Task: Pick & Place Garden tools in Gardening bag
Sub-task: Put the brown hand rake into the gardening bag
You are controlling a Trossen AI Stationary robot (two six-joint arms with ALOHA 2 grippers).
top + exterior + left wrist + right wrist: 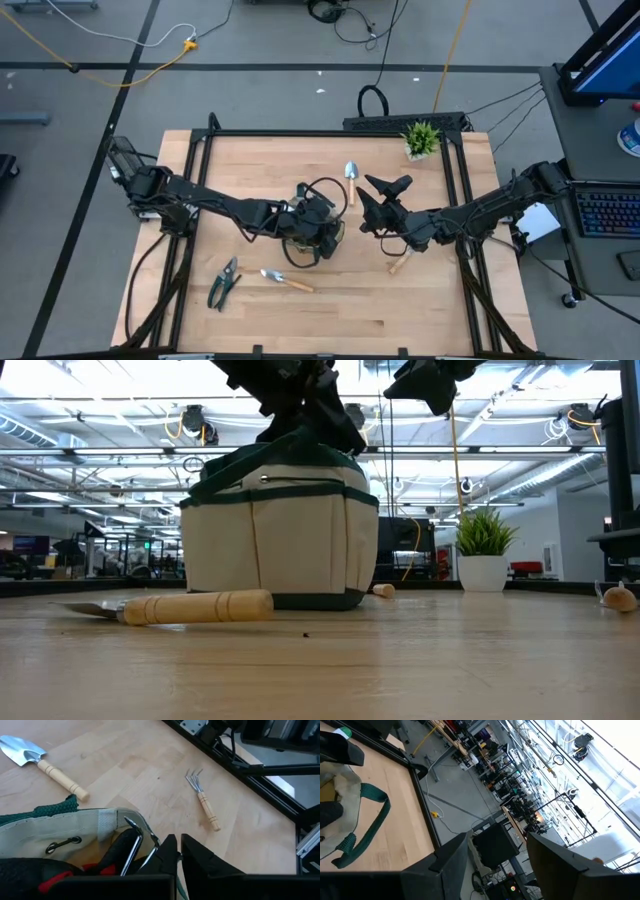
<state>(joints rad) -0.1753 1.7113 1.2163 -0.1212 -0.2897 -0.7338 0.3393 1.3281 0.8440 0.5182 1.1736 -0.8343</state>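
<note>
Gardening bag (pixel 318 232) upright near table (pixel 400 310) centre, left gripper (pixel 322 222) over its mouth, fingers nearly closed, nothing seen between them. Right gripper (pixel 385 190) raised just right of the bag, fingers spread, empty. Trowel (pixel 285 280) lies near front edge, axis left-right, blade left. Second trowel (pixel 351 179) toward back edge, blade toward back. Pruners (pixel 223 283) front-left. Hand fork (pixel 202 805) flat, tines pointing away from bag.
</note>
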